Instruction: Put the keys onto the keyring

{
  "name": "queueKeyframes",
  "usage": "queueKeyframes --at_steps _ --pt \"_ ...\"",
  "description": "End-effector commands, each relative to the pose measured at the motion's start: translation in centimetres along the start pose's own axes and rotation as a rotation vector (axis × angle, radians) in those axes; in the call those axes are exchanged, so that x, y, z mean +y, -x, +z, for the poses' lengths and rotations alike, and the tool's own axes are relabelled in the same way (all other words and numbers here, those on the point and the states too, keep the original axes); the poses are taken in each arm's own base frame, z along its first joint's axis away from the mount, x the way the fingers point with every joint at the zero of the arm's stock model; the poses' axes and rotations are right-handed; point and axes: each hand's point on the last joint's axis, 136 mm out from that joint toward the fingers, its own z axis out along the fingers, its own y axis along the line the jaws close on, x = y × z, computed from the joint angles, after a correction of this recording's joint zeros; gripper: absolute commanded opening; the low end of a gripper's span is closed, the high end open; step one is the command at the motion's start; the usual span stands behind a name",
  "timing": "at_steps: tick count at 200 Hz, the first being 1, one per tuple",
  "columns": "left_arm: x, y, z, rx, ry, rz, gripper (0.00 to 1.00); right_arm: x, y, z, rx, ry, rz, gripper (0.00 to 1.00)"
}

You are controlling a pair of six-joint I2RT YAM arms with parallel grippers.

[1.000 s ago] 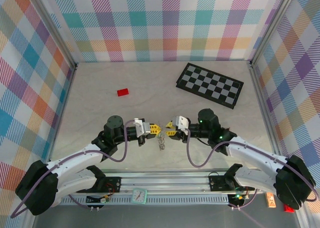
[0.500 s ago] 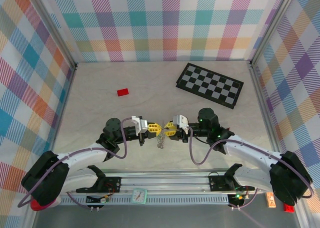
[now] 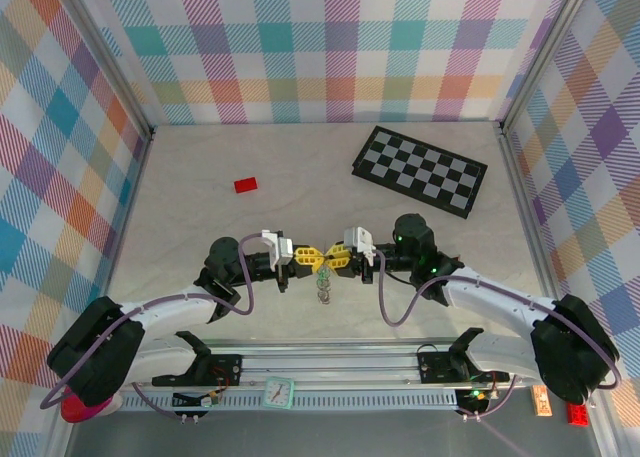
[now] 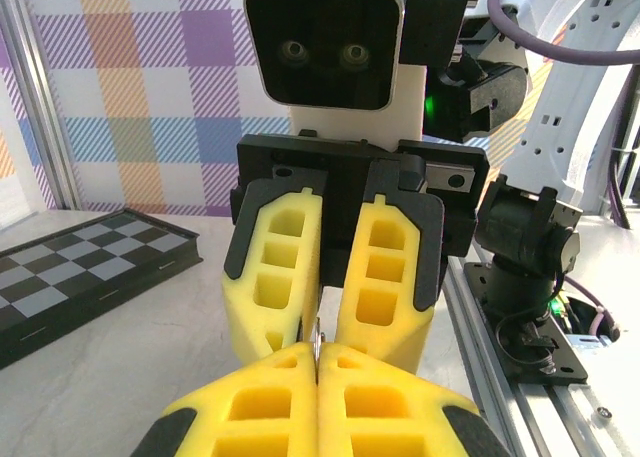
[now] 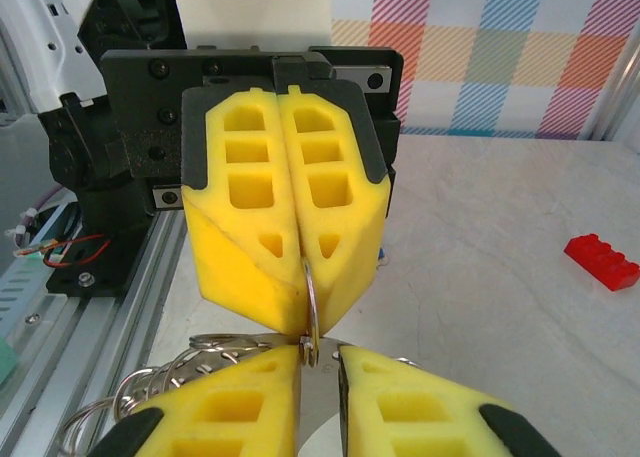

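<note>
Keyring sits pinched in the pressed-together left gripper, right gripper jaws narrowly apart around it; an off-centre closure could twist it loose.

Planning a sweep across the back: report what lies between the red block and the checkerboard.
Nothing. In the top view, the table between the red block and the checkerboard is bare.

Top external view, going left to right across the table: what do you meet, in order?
red block → left gripper → keyring → right gripper → checkerboard
</note>
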Motion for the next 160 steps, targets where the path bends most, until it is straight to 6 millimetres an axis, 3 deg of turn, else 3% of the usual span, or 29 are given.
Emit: queueKeyframes --at_steps 1,59,86,113,123,134,160 --pt "-0.5 1.3 -0.2 -0.051 -0.034 0.042 0.0 0.0 2.7 0.1 -0.07 0.028 -0.042 0.17" --pt "-0.2 1.2 -0.2 -0.046 -0.021 0.041 0.0 0.1 2.6 -0.1 -0.058 0.019 -0.053 0.22" --pt "-0.2 1.0 -0.1 -0.04 -0.029 0.032 0.0 0.2 2.7 -0.2 -0.061 0.026 -0.05 0.17" --pt "-0.2 0.7 0.0 -0.03 -0.032 0.02 0.0 0.2 3.0 -0.1 -0.064 0.035 -0.059 0.05" --pt "0.0 0.6 0.0 -0.022 -0.019 0.014 0.09 0.2 2.9 -0.1 -0.055 0.034 -0.064 0.0" --pt "0.2 0.4 -0.1 -0.006 -0.005 0.012 0.14 0.1 2.7 -0.1 -0.04 0.028 -0.068 0.0" --pt "0.4 -0.6 -0.3 0.078 0.019 0.018 0.14 0.0 1.7 -0.2 0.016 0.021 -0.067 0.0"
